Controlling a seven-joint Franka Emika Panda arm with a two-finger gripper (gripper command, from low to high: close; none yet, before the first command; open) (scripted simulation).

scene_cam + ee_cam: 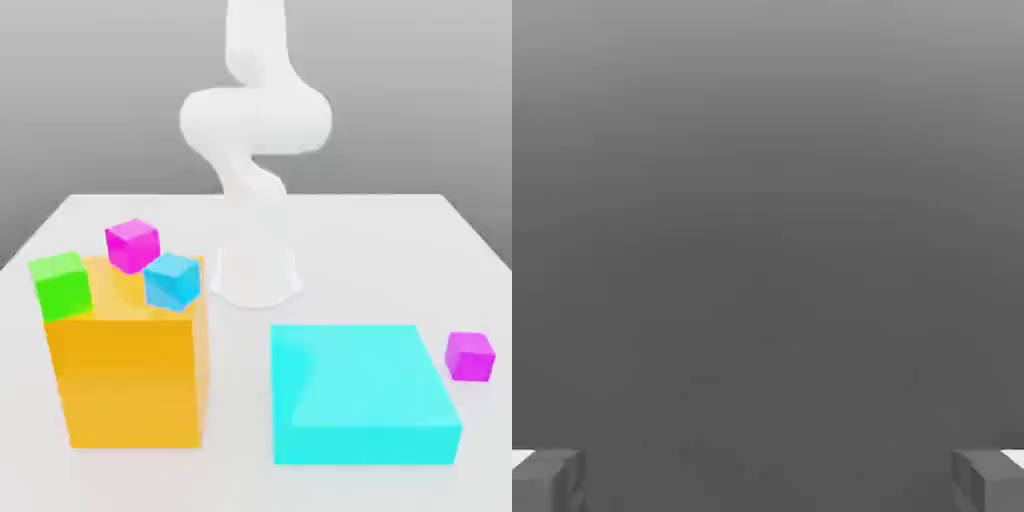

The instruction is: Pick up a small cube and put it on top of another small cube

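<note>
Here the matte, sharp-edged small cube (470, 356) lies on the table (360, 260), tool (768, 480) apart.

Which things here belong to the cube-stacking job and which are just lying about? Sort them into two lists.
Job: small violet-magenta cube on the white table; open gripper; possible bases: small pink-magenta cube, small blue cube, small green cube.

Lying about: large orange block under those three; flat cyan block; white table.
</note>
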